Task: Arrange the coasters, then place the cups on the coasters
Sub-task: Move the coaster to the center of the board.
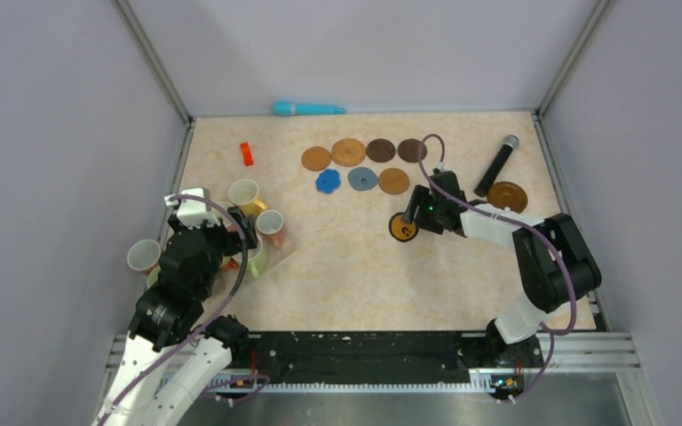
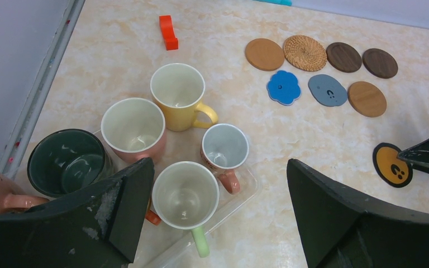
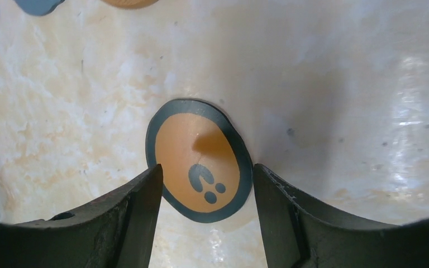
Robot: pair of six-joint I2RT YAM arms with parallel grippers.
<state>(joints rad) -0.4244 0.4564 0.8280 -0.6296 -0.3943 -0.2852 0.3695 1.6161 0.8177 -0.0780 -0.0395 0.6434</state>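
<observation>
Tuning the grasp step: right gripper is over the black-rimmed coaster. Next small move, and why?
Probably lower and close: the right gripper straddles the black-rimmed coaster with jaws open, and it lies flat on the table, apart from the other coasters.

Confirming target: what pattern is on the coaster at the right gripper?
The coaster is orange, black-rimmed, with a dark footprint; right wrist view.

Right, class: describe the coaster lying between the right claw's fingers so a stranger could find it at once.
On the marbled table, find the two rows of coasters toward the back. Nearer the arms, alone, one coaster lies between the fingers of the right claw. Only it has a black rim round an orange face with a small black mark.
</observation>
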